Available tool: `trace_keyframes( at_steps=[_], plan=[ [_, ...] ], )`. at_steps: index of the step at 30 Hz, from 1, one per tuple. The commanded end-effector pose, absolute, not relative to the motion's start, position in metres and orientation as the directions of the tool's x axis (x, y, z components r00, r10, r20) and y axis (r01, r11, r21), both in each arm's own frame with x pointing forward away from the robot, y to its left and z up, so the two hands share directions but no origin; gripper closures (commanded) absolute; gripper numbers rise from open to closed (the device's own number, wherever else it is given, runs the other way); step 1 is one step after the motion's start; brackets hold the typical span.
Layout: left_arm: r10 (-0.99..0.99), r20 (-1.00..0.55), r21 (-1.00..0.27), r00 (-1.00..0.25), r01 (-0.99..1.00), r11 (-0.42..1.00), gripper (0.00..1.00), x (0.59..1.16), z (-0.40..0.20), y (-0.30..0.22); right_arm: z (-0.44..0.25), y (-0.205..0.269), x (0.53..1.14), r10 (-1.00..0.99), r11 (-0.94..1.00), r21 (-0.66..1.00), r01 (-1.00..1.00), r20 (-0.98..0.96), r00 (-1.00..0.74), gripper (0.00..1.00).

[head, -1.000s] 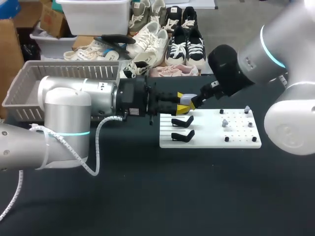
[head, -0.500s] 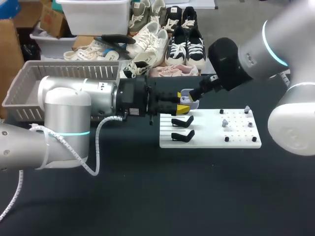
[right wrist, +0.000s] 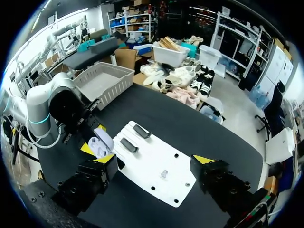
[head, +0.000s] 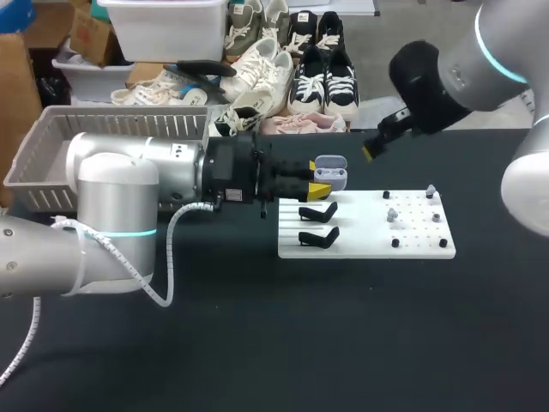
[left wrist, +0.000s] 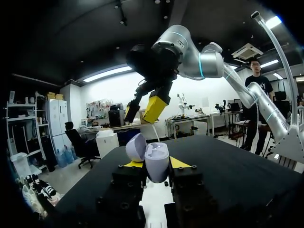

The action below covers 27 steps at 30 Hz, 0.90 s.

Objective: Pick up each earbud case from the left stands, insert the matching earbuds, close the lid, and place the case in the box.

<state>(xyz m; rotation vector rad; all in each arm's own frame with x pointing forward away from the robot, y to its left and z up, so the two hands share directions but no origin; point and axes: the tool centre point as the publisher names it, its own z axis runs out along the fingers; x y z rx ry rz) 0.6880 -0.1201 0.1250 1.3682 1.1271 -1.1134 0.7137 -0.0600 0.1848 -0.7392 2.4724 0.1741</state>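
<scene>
Black table (head: 257, 343), beside the white board (head: 412, 240): left gripper (head: 319, 182) clamps the lid-up earbud case (head: 330, 172) — probably light, slick, best gripped at its base — right gripper (right wrist: 153, 160) spread, empty.

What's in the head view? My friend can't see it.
The left gripper holds an open pale purple earbud case by the white board's far edge. The right gripper hangs open and empty to its right. Two empty black stands sit on the board.

Held in the left gripper (head: 321, 184), the earbud case (head: 331, 170) looks smooth, glossy lilac plastic; beneath it the white board (head: 412, 245) is matt, the black tabletop (head: 257, 343) dull
</scene>
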Motion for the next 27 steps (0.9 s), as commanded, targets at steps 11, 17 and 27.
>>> trace_keyframes(
  at_steps=[11, 17, 27],
  plan=[
    [0.065, -0.988, 0.138, 0.142, 0.988, -0.063, 1.0, 0.688, 0.125, -0.121, 0.149, -0.116, 0.711, -0.469, 0.874, -0.291, -0.39, -0.294, -0.833, 0.0],
    [0.065, -0.988, 0.138, 0.142, 0.988, -0.063, 1.0, 0.688, 0.125, -0.121, 0.128, -0.122, 0.721, -0.463, 0.875, -0.281, -0.394, -0.253, -0.85, 0.0],
    [0.065, -0.988, 0.138, 0.142, 0.988, -0.063, 1.0, 0.688, 0.125, -0.121, 0.094, -0.14, 0.737, -0.431, 0.893, -0.233, -0.384, -0.201, -0.88, 0.05]
  ],
)
